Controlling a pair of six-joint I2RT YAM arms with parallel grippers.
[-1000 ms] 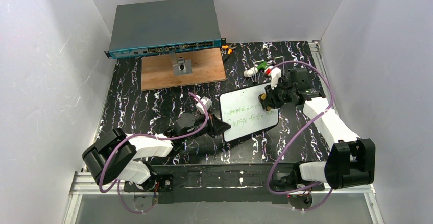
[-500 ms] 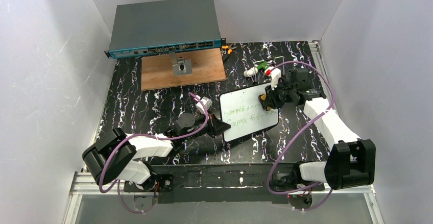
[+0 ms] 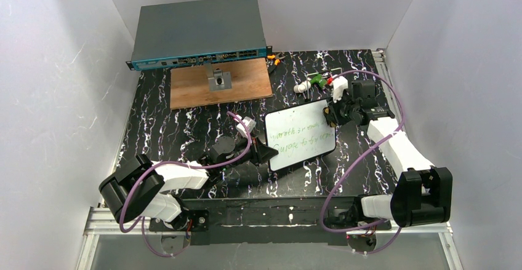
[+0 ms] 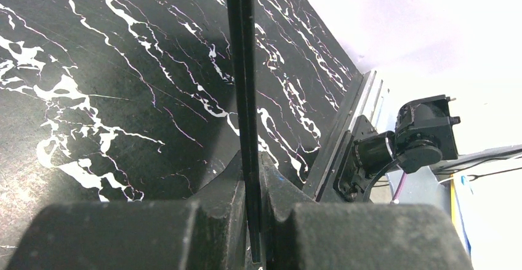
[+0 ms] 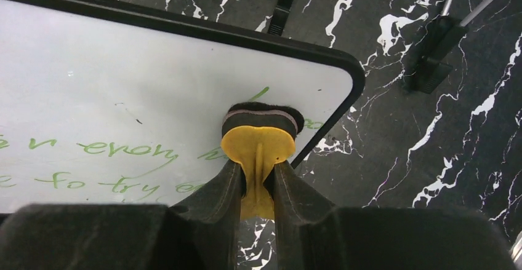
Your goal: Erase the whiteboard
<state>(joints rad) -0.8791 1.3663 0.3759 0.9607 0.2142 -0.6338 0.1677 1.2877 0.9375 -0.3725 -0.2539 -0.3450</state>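
Green handwriting runs in two slanted lines across the whiteboard [image 3: 300, 136]. The word "try" can be made out in the lower line from the right wrist view, while the rest is too loose a scrawl to read with confidence. The board is a small glossy white rectangle with rounded corners and a thin dark rim. It lies right of centre on the black, white-veined tabletop [image 3: 184, 128], turned at an angle to the tabletop's edges.

The left tool [image 3: 266, 153] is clamped on the board's near left rim, which shows edge-on as a thin dark strip pinched between the two fingers in the left wrist view. The right tool [image 5: 256, 184] is closed on the flat yellow handle of an eraser [image 5: 257, 136]. The eraser's dark felt pad presses on the white surface just inside the board's far right corner, at the end of the upper line of writing.

At the back of the tabletop stands a grey network switch [image 3: 200, 30] with a blue front panel, its port labels too small to read. Before it lies a brown wooden board [image 3: 246, 85], and a few small objects rest near the whiteboard's far edge.
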